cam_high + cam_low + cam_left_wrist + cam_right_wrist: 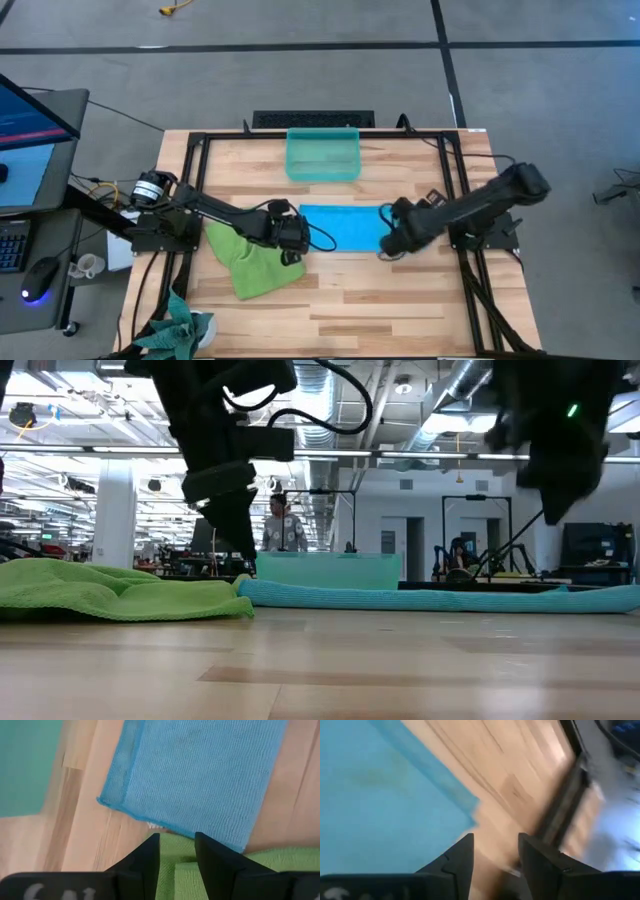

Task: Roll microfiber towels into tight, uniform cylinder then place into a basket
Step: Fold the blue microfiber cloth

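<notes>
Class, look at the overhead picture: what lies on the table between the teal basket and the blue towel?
Nothing. In the high view only a bare strip of wooden table separates the basket from the blue towel.

Both arms reach inward over the middle of the worktop, bent low. The left pincer [296, 238] hangs left of centre, its fingers [150, 857] parted with nothing between them. The right pincer [388, 238] sits right of centre, its fingers [462, 857] apart and empty.
</notes>
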### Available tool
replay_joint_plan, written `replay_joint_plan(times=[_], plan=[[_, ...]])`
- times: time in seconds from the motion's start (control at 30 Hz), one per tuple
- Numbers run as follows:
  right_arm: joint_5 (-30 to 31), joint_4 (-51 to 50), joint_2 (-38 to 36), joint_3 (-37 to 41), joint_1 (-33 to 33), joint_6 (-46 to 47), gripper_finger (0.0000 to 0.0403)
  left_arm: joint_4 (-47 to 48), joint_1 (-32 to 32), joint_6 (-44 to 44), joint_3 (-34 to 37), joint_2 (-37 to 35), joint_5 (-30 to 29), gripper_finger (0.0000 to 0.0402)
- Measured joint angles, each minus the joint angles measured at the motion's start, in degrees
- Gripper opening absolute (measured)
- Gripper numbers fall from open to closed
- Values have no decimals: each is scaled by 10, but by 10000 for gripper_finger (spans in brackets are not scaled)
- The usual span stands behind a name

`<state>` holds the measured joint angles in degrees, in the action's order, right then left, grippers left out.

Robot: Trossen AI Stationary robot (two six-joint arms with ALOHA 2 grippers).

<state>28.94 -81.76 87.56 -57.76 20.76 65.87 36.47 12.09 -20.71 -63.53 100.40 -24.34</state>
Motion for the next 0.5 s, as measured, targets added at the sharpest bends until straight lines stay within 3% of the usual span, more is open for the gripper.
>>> replay_joint_plan(times=[0.27, 0.5], plan=[[74, 209, -100, 79, 143, 87, 162, -52, 31, -5, 37, 0, 0, 116], [86, 342, -90, 141, 159, 70, 164, -200, 32, 54, 47, 0, 1, 116]])
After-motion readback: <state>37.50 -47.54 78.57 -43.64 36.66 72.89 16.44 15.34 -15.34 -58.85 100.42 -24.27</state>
